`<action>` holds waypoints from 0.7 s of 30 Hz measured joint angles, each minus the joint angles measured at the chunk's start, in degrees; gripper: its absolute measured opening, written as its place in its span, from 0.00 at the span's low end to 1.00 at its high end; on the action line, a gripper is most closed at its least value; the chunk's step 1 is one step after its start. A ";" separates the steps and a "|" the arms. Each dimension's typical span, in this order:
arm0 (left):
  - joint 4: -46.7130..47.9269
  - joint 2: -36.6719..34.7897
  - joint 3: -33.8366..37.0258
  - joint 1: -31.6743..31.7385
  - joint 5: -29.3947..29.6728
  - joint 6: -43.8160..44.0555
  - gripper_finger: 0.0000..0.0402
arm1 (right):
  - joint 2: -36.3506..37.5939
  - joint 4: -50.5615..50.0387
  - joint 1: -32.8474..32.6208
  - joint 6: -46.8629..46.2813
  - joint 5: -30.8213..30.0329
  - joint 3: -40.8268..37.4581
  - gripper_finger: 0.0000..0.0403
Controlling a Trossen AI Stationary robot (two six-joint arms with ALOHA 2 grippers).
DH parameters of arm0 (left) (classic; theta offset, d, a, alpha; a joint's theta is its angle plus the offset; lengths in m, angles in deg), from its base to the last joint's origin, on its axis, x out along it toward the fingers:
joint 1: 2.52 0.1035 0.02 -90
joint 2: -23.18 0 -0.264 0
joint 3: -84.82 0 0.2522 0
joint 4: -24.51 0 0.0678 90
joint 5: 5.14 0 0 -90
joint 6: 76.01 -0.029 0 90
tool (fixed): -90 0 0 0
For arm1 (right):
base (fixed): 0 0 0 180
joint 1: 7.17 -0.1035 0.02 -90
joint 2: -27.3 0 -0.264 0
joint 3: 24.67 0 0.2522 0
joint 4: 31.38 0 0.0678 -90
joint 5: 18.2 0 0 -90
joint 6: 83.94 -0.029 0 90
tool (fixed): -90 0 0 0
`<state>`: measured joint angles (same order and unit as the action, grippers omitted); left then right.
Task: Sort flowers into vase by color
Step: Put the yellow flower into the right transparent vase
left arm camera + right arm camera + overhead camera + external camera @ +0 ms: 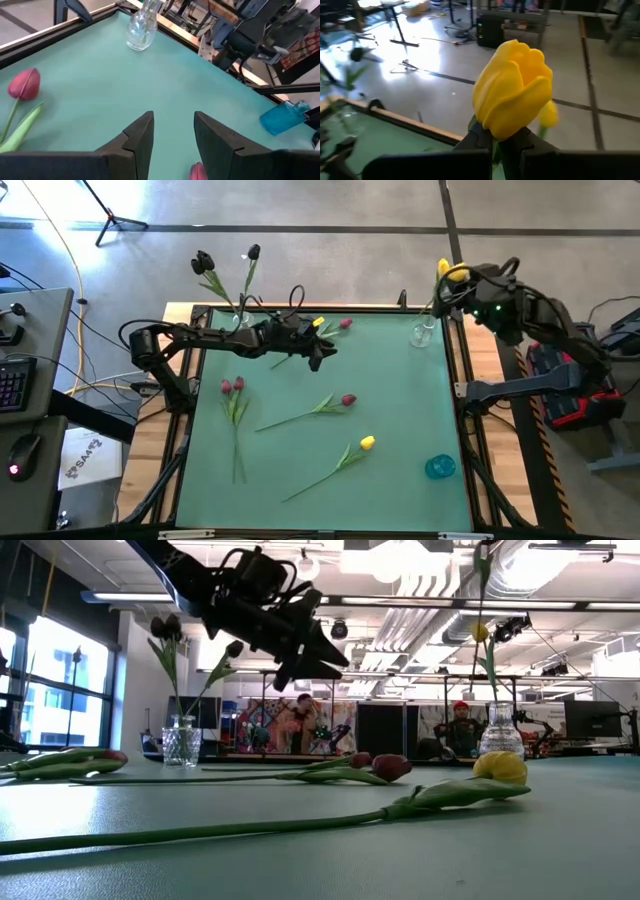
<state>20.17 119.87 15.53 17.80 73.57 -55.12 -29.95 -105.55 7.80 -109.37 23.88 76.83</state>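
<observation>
Two glass vases stand at the far edge of the green surface [400,400]. The left vase [240,321], at the far left corner, holds two black tulips [204,262], their stems rising out of it and leaning apart. The right vase [423,332], near the far right corner, holds a thin green stem; a small yellow head [481,631] shows high above it in the low view.

The right tool [452,288] hovers above the right vase, clenched on the stem of a yellow tulip [512,89]. In the right wrist view, the head stands upright just above the closed fingers [470,137], and a second, smaller yellow head shows beside it.

The left tool [322,352] hangs above the far middle of the surface, released, its fingers [140,135] apart with nothing between them. Just beside it lies a red tulip [345,324].

Loose flowers remaining on the surface:
- A pair of red tulips [231,386] at the left side, stems running toward the near edge.
- A single red tulip [347,400] near the middle.
- A single yellow tulip [367,443] toward the near right.

A blue container [440,467] sits at the near right of the surface; its contents cannot be determined.

A person [460,725] sits in the room beyond the surface.
</observation>
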 joint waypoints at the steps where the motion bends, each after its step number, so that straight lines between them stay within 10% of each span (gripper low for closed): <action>1: 0.12 0.00 0.00 0.04 0.02 0.00 0.32 | 0.00 -1.05 0.91 0.00 0.00 0.57 0.00; 21: -1.20 0.00 0.02 0.31 0.09 -1.62 0.32 | -1.23 -8.04 12.28 1.44 3.43 1.34 0.00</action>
<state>18.96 119.87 15.55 18.10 73.66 -56.74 -31.19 -113.58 20.08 -107.93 27.31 78.17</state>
